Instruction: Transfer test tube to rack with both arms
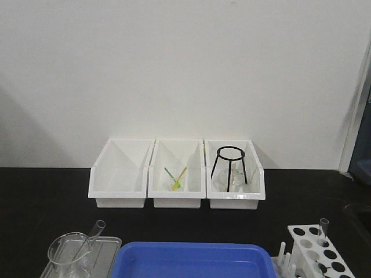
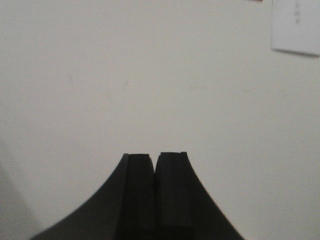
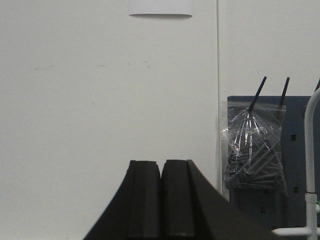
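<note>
A slender clear test tube (image 1: 96,229) leans in a wide glass beaker (image 1: 69,255) at the front left. The white rack (image 1: 317,252) with round holes and upright pegs stands at the front right, and another clear tube (image 1: 323,227) stands upright in one of its back holes. Neither arm shows in the front view. In the left wrist view my left gripper (image 2: 155,156) is shut with nothing in it, facing a bare wall. My right gripper (image 3: 161,162) is also shut and holds nothing, pointing at a wall.
Three white bins (image 1: 177,197) line the back of the black table; the right one holds a black tripod stand (image 1: 231,165). A blue tray (image 1: 191,262) lies front centre, a grey tray (image 1: 110,246) under the beaker. A bag of black parts (image 3: 254,150) hangs right of my right gripper.
</note>
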